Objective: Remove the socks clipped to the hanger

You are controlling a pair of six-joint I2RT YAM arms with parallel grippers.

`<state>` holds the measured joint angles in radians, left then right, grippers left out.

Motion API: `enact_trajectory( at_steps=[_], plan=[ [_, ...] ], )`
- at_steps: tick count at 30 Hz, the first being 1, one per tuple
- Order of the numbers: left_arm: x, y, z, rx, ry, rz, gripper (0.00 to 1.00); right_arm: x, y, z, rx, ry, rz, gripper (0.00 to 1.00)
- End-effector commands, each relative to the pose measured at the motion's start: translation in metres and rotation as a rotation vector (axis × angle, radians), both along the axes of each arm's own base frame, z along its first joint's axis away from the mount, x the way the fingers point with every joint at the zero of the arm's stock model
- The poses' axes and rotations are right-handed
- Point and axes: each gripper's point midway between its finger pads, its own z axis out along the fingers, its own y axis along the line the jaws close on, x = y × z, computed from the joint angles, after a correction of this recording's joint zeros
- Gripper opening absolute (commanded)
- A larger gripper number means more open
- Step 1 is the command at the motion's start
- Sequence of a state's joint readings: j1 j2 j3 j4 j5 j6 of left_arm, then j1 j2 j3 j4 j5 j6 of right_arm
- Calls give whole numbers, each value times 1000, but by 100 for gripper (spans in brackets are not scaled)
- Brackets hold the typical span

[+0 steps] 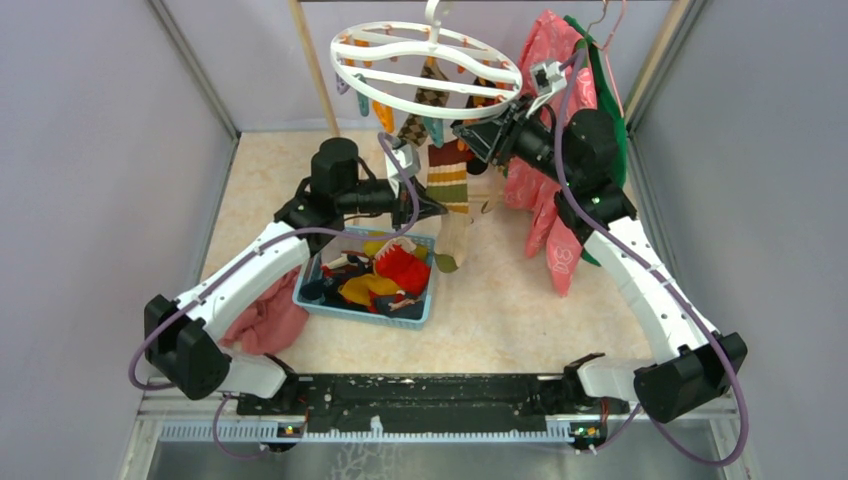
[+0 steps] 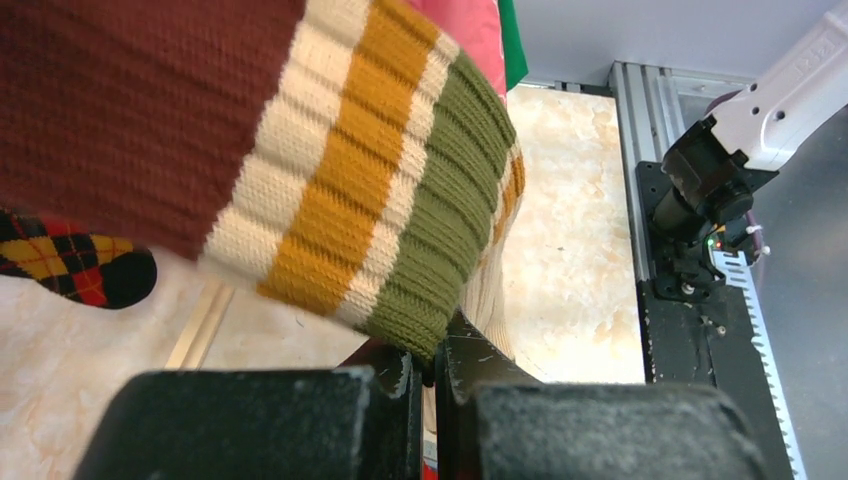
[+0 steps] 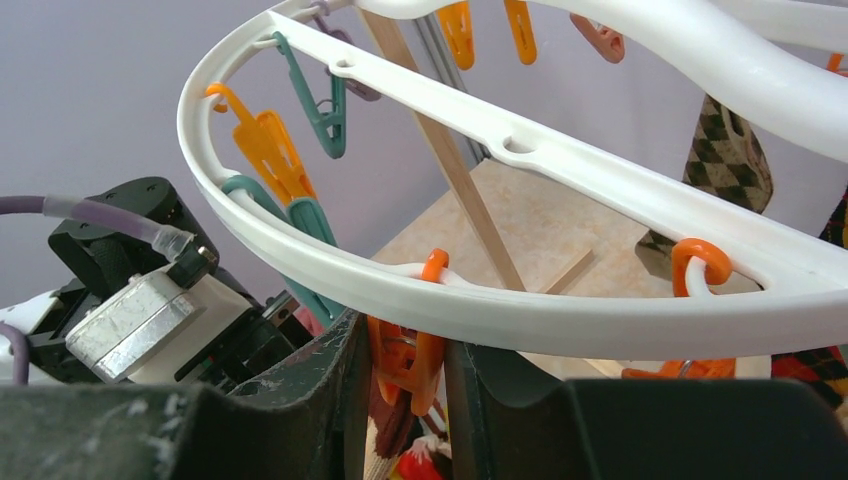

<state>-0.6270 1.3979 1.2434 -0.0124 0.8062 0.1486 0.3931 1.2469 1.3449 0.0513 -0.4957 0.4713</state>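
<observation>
The white ring hanger [image 1: 425,60] hangs at the top centre with orange and teal clips. A striped sock [image 1: 448,185] in maroon, cream, mustard and green hangs from an orange clip [image 3: 425,345] under the ring [image 3: 560,310]. My right gripper [image 3: 405,370] is shut on that clip, also seen in the top view [image 1: 478,138]. My left gripper [image 2: 430,368] is shut on the striped sock about halfway down; from above it [image 1: 435,205] sits at the sock's left side. An argyle sock [image 1: 425,108] still hangs on the hanger.
A blue basket [image 1: 350,310] with several loose socks sits below the left gripper. A pinkish-red cloth heap [image 1: 265,320] lies left of it. Pink and green garments [image 1: 550,200] hang behind the right arm. A plaid sock [image 2: 70,265] shows at the left wrist view's left edge.
</observation>
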Motion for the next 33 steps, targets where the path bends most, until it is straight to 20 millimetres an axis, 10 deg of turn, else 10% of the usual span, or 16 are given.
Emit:
enact_trajectory(
  at_steps=[1,14,33],
  plan=[
    [-8,9,-4,40,-54,-2,0,-5,-14,35,26,-107,-40,6],
    [-26,43,-17,218,-133,8,0,-9,-19,23,14,-129,-43,8],
    [13,208,-99,1080,-303,444,0,-8,-21,9,7,-128,-37,12]
  ],
)
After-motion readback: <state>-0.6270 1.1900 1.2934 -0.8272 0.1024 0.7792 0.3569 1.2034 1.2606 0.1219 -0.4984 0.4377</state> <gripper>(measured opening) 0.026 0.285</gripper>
